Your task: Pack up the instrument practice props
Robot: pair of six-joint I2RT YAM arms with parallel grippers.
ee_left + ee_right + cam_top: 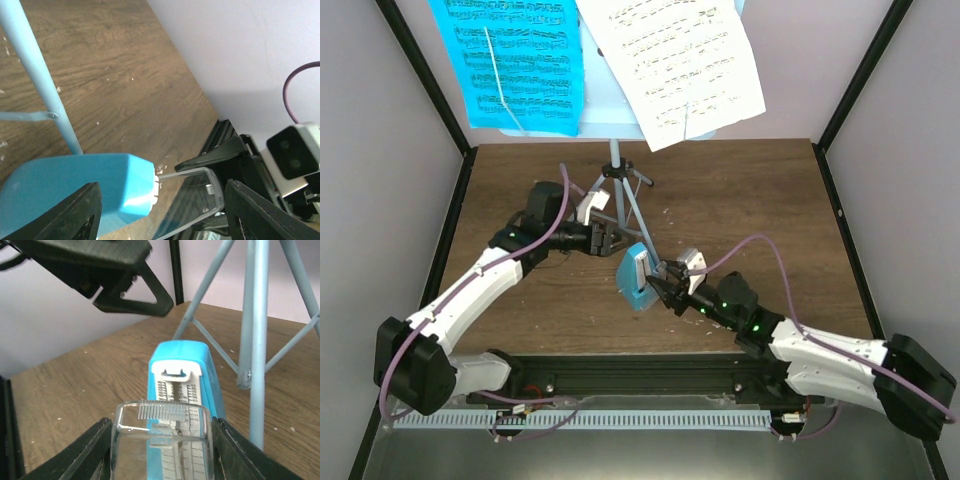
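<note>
The pale blue music stand stands at the back on its tripod and holds a cyan sheet and a white sheet. The teal metronome sits on the table by a tripod leg. My right gripper is shut on the metronome's clear cover, held just in front of the metronome's scale face. My left gripper is open and hovers just above and behind the metronome, not touching it. The cover also shows in the left wrist view.
The wooden table has black frame posts at its corners and grey walls around. The tripod legs stand close behind the metronome. A black rail runs along the near edge.
</note>
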